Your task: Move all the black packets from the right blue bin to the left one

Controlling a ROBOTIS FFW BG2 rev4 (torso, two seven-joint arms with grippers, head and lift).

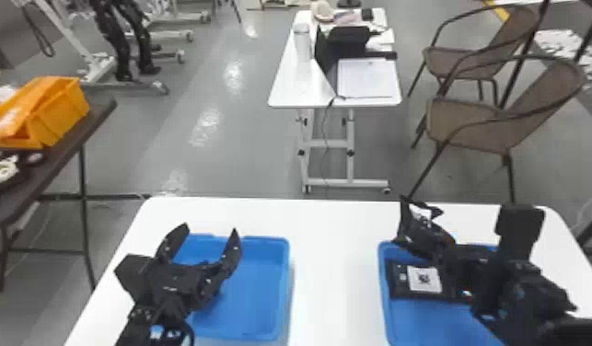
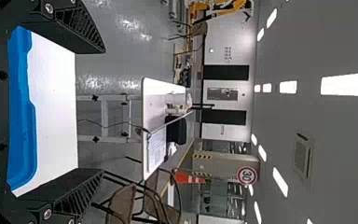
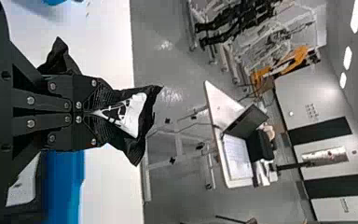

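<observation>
On the right side, I have one black packet (image 3: 144, 103) pinched in my right gripper (image 1: 426, 235), its two flat fingers pressed together on it. The packet sticks out past the fingertips, crumpled, with a white patch facing the wrist camera and a loose black corner showing beside the fingers. In the head view, I see it over the far left corner of the right blue bin (image 1: 421, 322), its top lined up with the far edge of the white table (image 1: 336, 271).

Another packet (image 1: 397, 289) lies in that bin, near its left wall and partly behind my right arm; a white square marks its face. I can't tell from here whether more lie under the arm.

My left gripper (image 1: 210, 228) has its fingers spread wide over the left blue bin (image 1: 262, 290), toward that bin's left side. The left wrist view shows the bin's rim and the white tabletop between those fingers. Blue floor shows to the right of the gripper, along the bin's right wall.

Between the two bins runs a wide strip of bare tabletop, and another band of it lies beyond their far rims. Past the table's far edge, there is grey floor, then a white desk (image 1: 287, 89) straight ahead and chairs (image 1: 492, 122) to the right. A dark side table (image 1: 62, 152) with an orange bin (image 1: 62, 112) stands off to the left, apart from my white table.
</observation>
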